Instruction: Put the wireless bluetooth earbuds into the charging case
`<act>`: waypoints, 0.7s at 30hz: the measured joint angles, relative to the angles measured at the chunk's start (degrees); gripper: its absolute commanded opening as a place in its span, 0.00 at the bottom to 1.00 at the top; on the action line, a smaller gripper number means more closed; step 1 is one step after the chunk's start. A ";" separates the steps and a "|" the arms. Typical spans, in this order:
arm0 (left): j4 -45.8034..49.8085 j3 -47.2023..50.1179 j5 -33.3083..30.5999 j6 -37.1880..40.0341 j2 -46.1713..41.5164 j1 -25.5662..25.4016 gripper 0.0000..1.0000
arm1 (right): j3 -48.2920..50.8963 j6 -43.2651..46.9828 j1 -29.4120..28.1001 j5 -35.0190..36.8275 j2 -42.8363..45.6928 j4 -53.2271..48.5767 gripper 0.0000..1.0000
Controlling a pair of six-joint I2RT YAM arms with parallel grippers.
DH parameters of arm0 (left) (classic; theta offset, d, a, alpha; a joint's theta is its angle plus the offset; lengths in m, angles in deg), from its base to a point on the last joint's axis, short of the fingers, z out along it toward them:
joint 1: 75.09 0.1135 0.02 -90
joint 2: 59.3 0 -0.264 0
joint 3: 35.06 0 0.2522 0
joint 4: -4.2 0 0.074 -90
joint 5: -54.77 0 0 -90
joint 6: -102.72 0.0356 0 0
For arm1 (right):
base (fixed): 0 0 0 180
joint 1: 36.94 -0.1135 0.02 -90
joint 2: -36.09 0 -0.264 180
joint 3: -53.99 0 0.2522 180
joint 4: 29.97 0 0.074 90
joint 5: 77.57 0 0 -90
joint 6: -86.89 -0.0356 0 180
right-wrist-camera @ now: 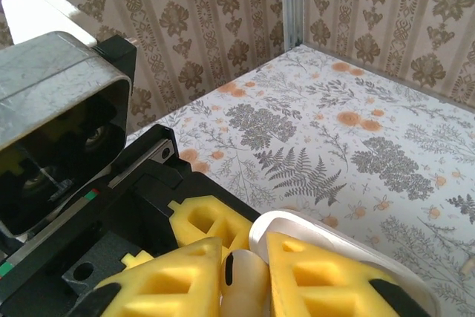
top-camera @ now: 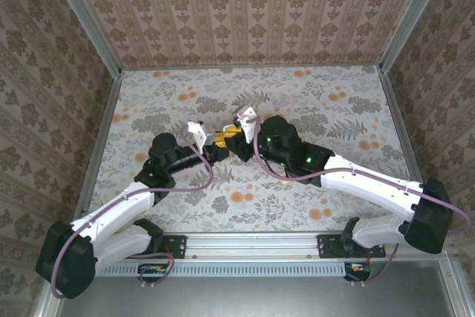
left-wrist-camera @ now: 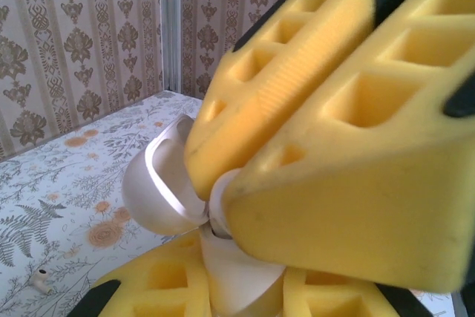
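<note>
Left gripper [left-wrist-camera: 237, 295] sits closed on the charging case [left-wrist-camera: 159, 191], its yellow foam-like fingers [left-wrist-camera: 156, 287], moulded with square hollows, pressing the lower shell from both sides. That case is glossy white plastic with rounded corners. Its hinged lid stands open and tilts away, so the curved inner rim catches the light. It is held above the table, between the two arms where they meet at the middle of the floor.

Right gripper [right-wrist-camera: 245, 287] comes in from the opposite side with its jaws set narrow. An earbud [right-wrist-camera: 246, 280], a smooth cream-white rounded stub with a dark slot down one side, is pinched between the pads, directly over the open case (the lid's white rim curves just behind one finger).

A second earbud [left-wrist-camera: 41, 280] lies on the tabletop [right-wrist-camera: 356, 131], well apart from the grippers: a tiny white piece on a matte cloth printed with grey ferns and orange blossoms. Damask-patterned wallpaper [left-wrist-camera: 74, 50] lines the enclosure walls, and a brushed metal post [left-wrist-camera: 171, 27] marks the corner.
</note>
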 measured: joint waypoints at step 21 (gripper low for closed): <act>-1.11 0.02 -1.70 0.02 0.02 -0.15 0.00 | -13.29 -15.58 4.39 2.82 4.44 -18.21 0.57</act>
